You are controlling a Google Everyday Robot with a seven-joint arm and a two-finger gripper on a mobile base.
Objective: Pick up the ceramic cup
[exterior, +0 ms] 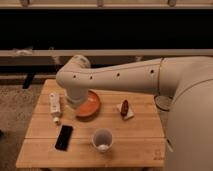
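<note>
The ceramic cup is a small white round cup standing upright near the front middle of the wooden table. My arm reaches in from the right across the table's back, its elbow above the orange bowl. The gripper is hidden behind the arm's bend, over the left back part of the table, well behind the cup and apart from it.
A white bottle lies at the left. A black phone lies at the front left. A small white and dark red thing sits right of the bowl. A dark shelf and rail run behind the table.
</note>
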